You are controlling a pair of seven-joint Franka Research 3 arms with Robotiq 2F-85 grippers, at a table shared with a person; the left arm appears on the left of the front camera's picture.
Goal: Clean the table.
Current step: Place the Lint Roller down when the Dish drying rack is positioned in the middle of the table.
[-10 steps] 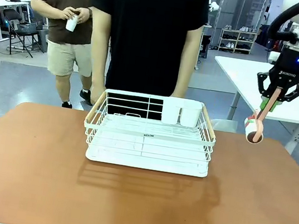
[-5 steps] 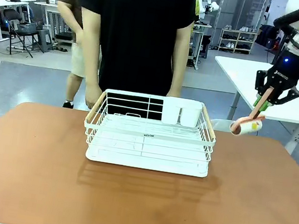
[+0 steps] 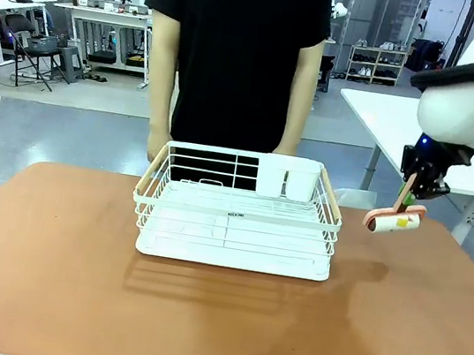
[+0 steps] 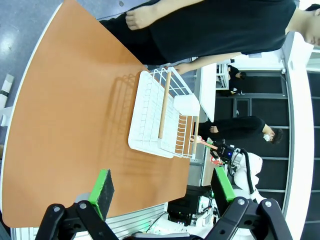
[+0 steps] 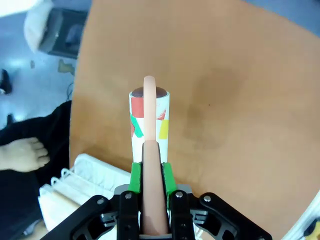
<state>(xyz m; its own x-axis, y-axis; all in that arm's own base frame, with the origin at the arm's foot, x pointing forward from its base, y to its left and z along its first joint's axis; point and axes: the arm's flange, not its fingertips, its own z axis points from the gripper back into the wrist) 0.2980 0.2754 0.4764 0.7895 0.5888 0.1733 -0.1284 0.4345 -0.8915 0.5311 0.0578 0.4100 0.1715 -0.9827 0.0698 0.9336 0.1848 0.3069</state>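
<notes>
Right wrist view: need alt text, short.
The right gripper is shut on the pink handle of a lint roller, held above the reddish-brown table. A white wire rack sits at lower left, with a person's hand beside it.

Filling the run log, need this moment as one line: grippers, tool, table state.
right gripper: shut on lint roller handle, above table, right of rack | left gripper: open, empty | person: behind rack

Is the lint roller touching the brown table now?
No, the lint roller hangs in the air above the table, held by the right pincer.
</notes>
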